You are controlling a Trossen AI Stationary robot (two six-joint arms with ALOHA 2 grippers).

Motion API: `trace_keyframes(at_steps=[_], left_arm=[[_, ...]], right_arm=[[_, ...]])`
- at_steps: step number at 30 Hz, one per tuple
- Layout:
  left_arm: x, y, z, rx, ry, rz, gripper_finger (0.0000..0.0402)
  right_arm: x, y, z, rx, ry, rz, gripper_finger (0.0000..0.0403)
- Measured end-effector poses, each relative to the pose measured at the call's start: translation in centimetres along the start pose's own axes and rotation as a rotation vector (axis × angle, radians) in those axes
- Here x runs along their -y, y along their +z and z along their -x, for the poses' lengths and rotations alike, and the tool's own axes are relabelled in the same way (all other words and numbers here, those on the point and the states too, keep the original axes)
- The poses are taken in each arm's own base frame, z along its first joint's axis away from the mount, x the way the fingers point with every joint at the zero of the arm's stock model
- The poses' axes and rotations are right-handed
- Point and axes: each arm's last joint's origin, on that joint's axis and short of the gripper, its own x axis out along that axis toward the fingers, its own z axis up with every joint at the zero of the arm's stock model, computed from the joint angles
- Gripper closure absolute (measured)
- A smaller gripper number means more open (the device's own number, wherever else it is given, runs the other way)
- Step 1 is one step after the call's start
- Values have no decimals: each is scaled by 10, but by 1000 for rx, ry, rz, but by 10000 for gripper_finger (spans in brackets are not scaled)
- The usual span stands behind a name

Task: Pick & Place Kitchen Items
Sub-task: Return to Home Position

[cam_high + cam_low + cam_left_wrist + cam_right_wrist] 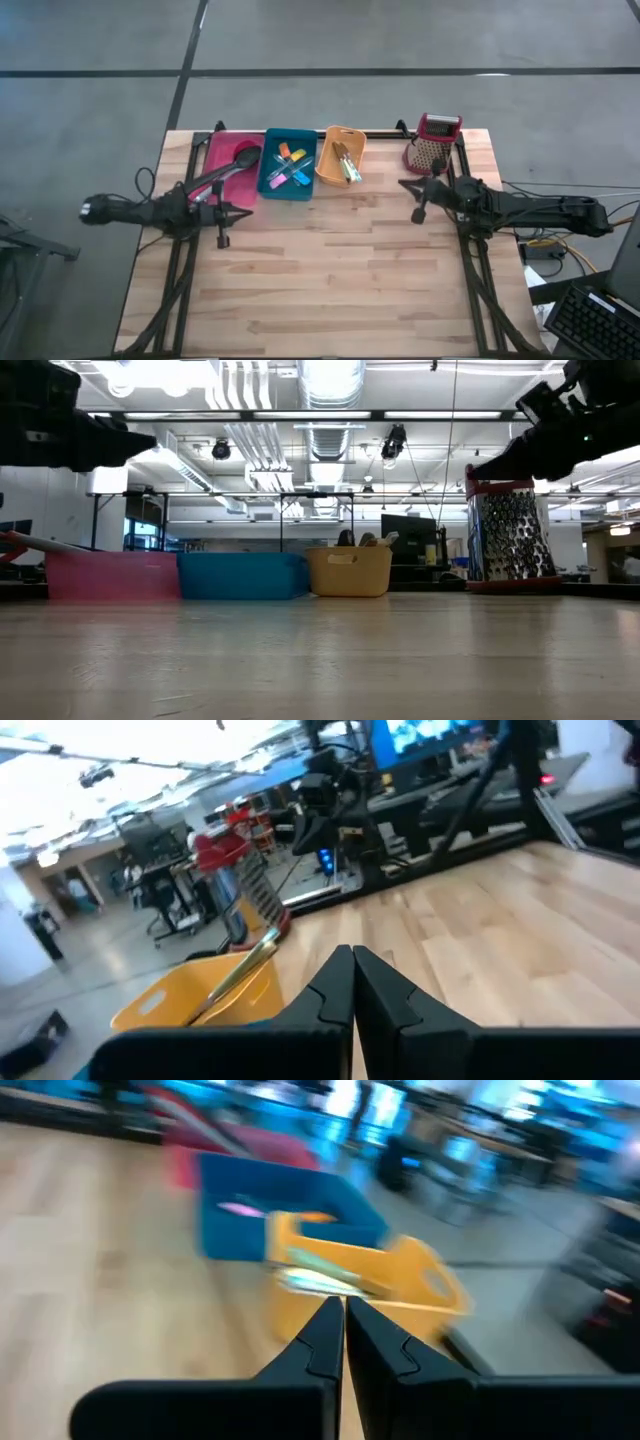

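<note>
The kitchen items lie in three bins along the table's far edge. A long black ladle (236, 165) rests in the pink bin (222, 146), its handle sticking out over the near-left rim. Small tools with pink, yellow, orange and blue handles (290, 165) fill the teal bin (272, 186). More utensils (345, 162) lean in the orange bin (327, 172). My left gripper (243, 212) is shut and empty, raised just near of the pink bin (353, 955). My right gripper (403, 183) is shut and empty, raised beside the grater (335, 1305).
A red-topped metal box grater (433, 145) stands at the table's far right, close to my right gripper, and also shows in the low view (508, 540). The wooden tabletop (330, 280) stretches bare near of the bins. Cables and a keyboard lie off the right edge.
</note>
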Motion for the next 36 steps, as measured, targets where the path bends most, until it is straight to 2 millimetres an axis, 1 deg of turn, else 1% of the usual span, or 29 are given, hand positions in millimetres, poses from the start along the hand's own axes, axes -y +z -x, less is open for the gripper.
trace_keyframes(at_steps=[3,8,13,15,20,36], left_arm=[[-6,-4,-1,-20,22,21,399],[-17,-8,-2,-57,119,82,395],[-23,-11,-1,-89,183,71,384],[-24,-12,-1,-93,196,90,383],[-24,-12,-1,-84,202,202,382],[-25,-12,-1,-74,211,203,381]], right_arm=[[4,1,0,-25,-108,2,394],[6,8,1,-5,-128,-6,394],[6,10,1,-3,-130,-7,394],[6,10,1,-3,-130,-7,394],[6,10,1,-7,-129,-5,394],[6,9,1,-7,-129,-5,394]])
